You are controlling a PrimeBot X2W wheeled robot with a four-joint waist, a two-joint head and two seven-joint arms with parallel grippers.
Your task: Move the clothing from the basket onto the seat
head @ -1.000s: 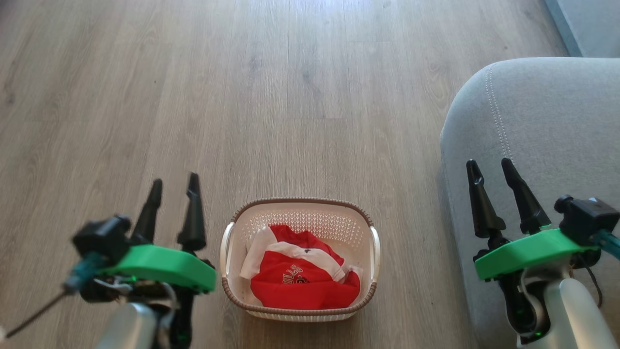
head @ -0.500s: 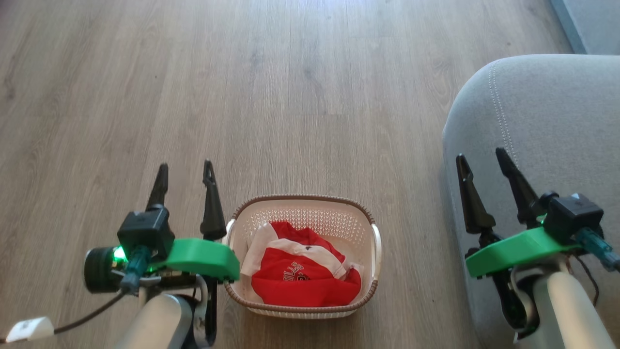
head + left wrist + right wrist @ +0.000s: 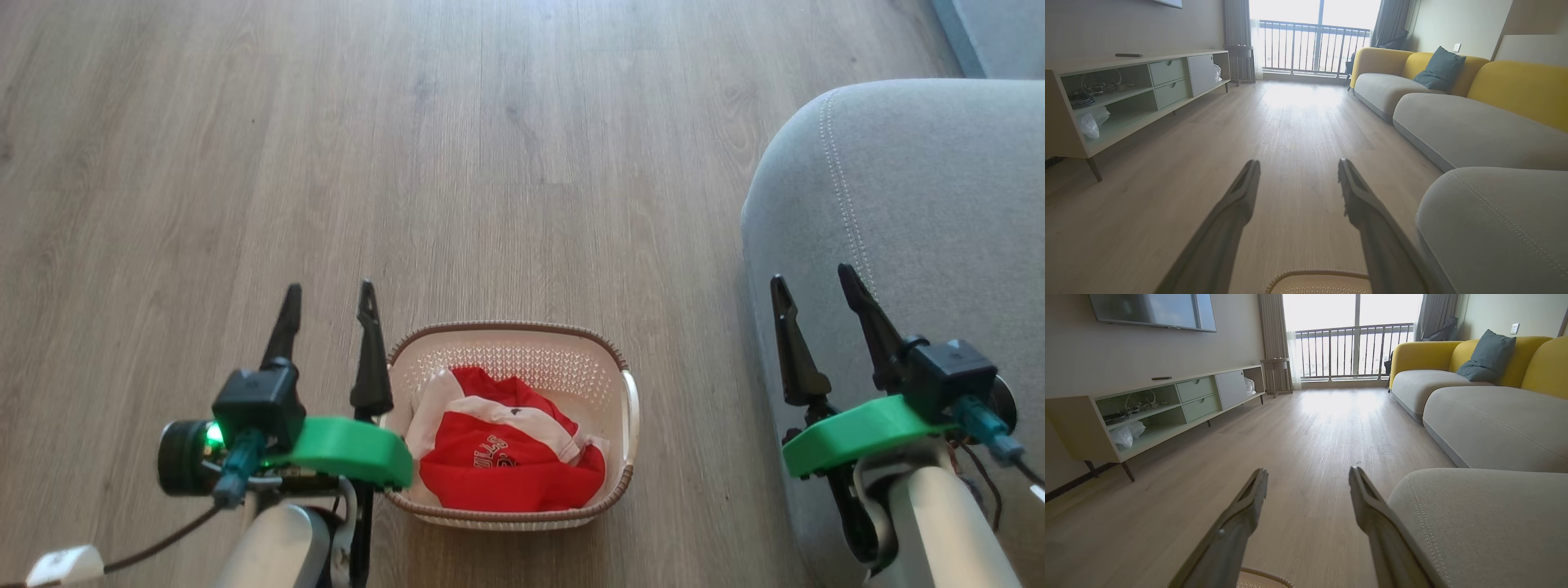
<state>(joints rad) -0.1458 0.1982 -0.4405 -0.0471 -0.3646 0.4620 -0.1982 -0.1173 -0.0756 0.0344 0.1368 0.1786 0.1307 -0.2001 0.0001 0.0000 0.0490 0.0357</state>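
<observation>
Head view: we log the basket (image 3: 506, 328) on the floor (image 3: 408, 163) at 6 o'clock. The clothing (image 3: 506, 469) lies bunched inside it, red with white trim, lettering partly readable. The seat (image 3: 922, 204) takes up 3 o'clock, apart from the basket with a strip of floor between. The left gripper (image 3: 329, 286) sits at 7 o'clock, fingers apart and empty, its inner finger just beside the basket's 9 o'clock rim. The right gripper (image 3: 811, 274) sits at 4 o'clock, fingers apart and empty, over the seat's edge.

Left wrist view: we see both fingers spread, pointing along the floor. The basket rim shows at 6 o'clock between them, the seat's rounded corner at 4 o'clock, and a cabinet (image 3: 1126, 94) at 9 o'clock.

Right wrist view: fingers spread again. We note a sliver of basket rim at 6 o'clock and the seat with its pale stitching at 4 o'clock, behind the right-hand finger
</observation>
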